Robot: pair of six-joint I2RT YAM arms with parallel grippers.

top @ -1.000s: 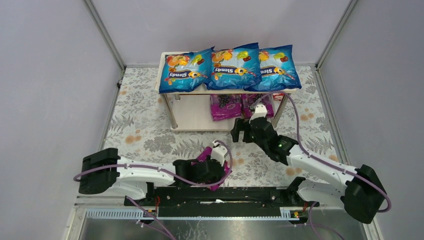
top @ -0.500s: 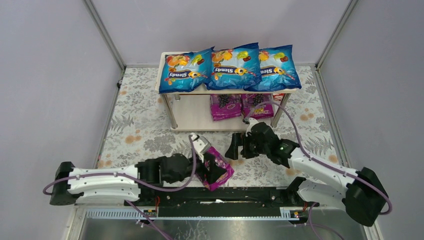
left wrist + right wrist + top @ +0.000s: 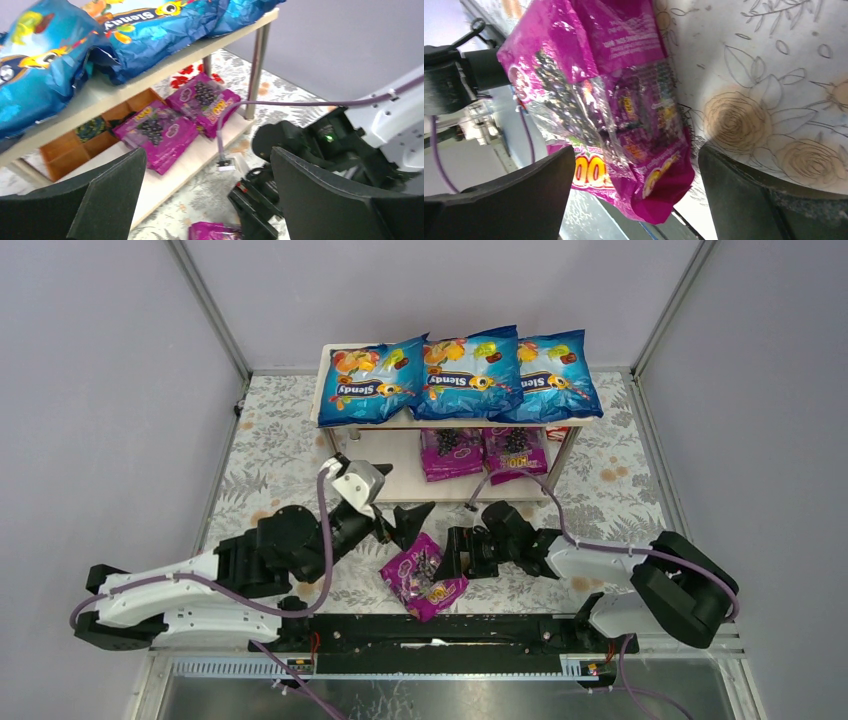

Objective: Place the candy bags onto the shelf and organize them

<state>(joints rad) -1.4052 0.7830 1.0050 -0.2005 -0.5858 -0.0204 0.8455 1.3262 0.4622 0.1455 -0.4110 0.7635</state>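
Shelf (image 3: pixel 385 468) at the far side of the bench (image 3: pixel 280 490) is unchanged over the last second: three blue bags (image 3: pixel 460 375) side by side on the top board, two magenta bags (image 3: pixel 483 452) on the right half of the lower board, left half bare. What changed is the arms. The left arm, which a second ago was carrying the third magenta bag low by the near rail, has let it go and swung up and away toward the shelf. The right arm has drawn back from the shelf front and dropped low toward the near side. The loose magenta bag (image 3: pixel 423 578) now lies flat on the bench near the rail, about centre, held by nothing. Judgement: a handover by way of the bench, with this last bag left for the right arm to carry to the lower board. Left end effector (image 3: pixel 400 523): fingers spread wide, empty, off the bench, facing the lower tier. Right end effector (image 3: pixel 452 552): fingers also spread wide, just beside the bag's right edge; its wrist view shows the bag lying ahead of the gap between them. Contact cannot be told, and nothing is gripped.
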